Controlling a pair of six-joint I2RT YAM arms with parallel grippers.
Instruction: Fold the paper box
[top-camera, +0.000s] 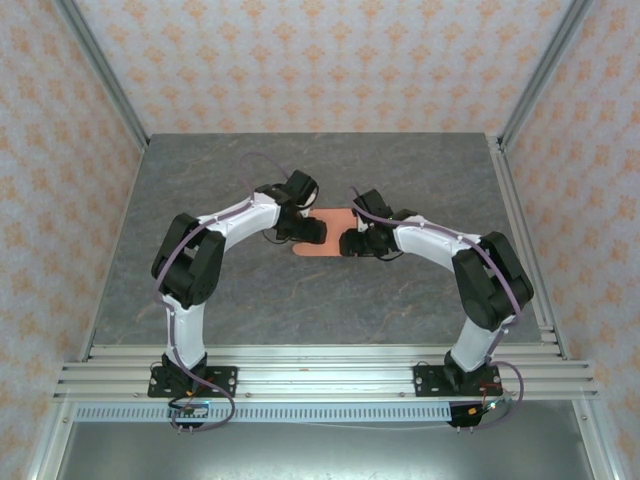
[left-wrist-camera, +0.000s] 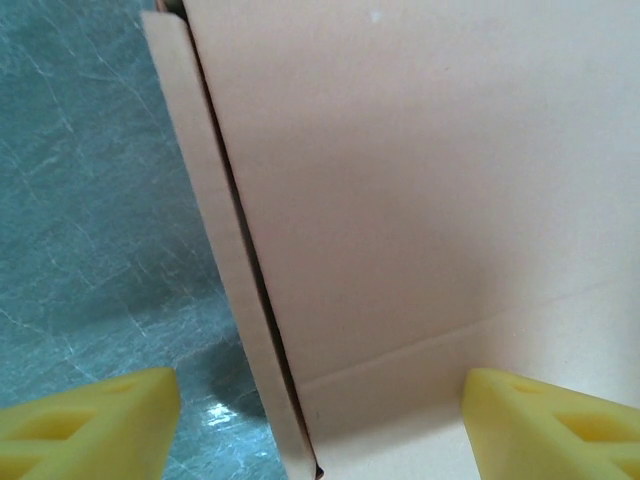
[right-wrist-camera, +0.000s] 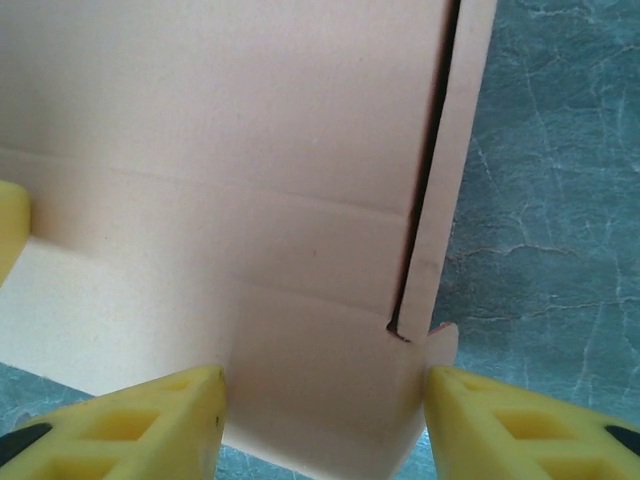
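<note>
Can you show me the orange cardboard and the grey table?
Salmon-orange flat cardboard paper box (top-camera: 332, 225): top view, on its bare middle panel.
Grey marbled table (top-camera: 300, 300): top view, on a bare patch on the near side of the cardboard.

Soft, even light is falling from above onto my workspace, casting only faint shadows on the table (top-camera: 300, 300). At my wrists, the paper box (left-wrist-camera: 400, 200) is showing slightly soft up close, its fold is throwing a dark line, and a small glare is glinting off the table.
</note>
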